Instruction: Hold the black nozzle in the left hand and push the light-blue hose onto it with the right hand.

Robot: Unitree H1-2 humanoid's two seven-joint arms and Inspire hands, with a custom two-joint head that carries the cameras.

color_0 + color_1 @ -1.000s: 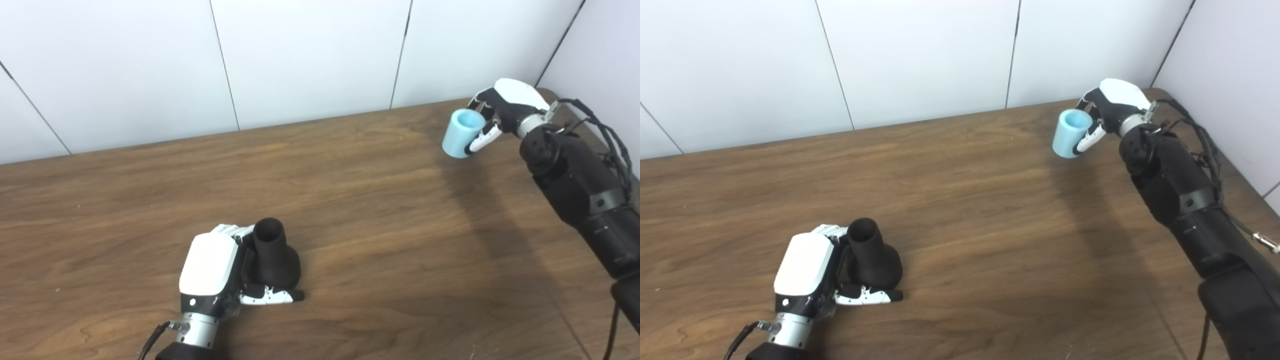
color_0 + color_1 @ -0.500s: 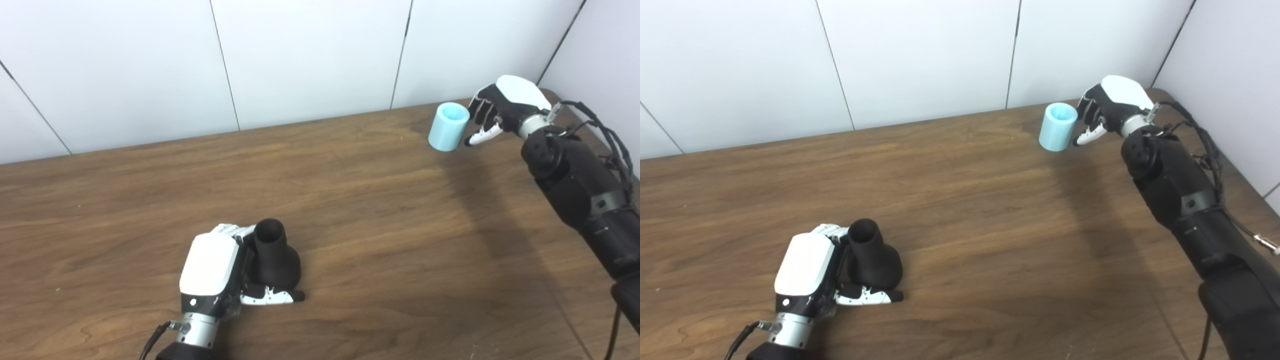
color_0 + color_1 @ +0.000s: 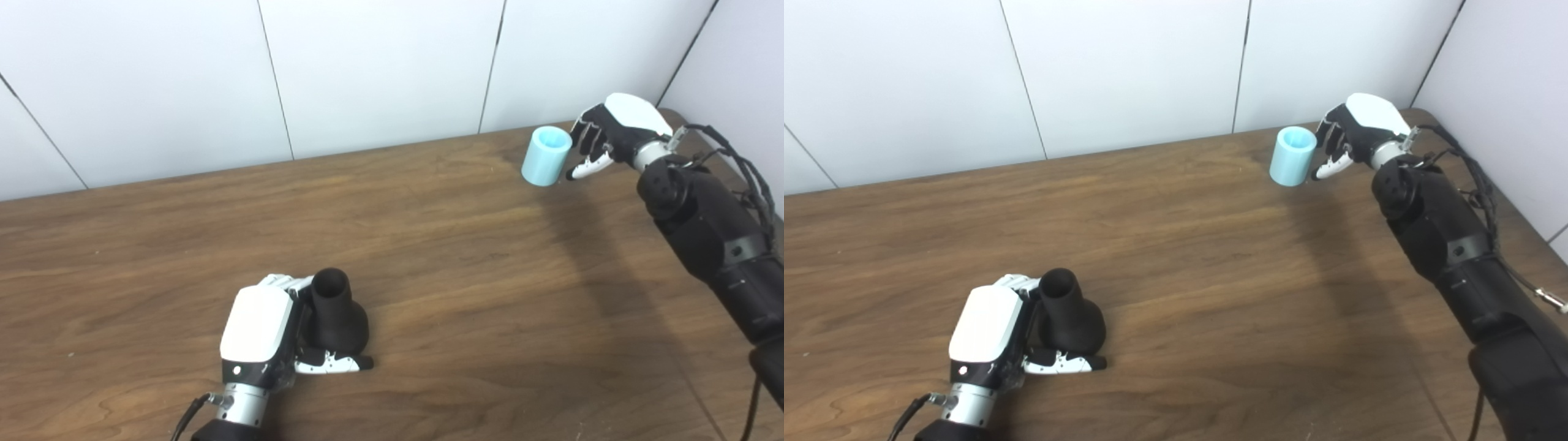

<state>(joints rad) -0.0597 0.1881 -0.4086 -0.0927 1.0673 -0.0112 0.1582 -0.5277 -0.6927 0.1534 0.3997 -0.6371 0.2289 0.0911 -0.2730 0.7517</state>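
Our right hand [image 3: 603,138] has let the light-blue hose [image 3: 545,155] go; fingers spread, it stands on the table [image 3: 429,245] beside them. Our left hand [image 3: 269,331] stays wrapped round the black nozzle [image 3: 335,312], so we must regrasp.

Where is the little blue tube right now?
The blue tube stands at the far right of the table, near the back wall, just beside the right hand and far from the black nozzle.
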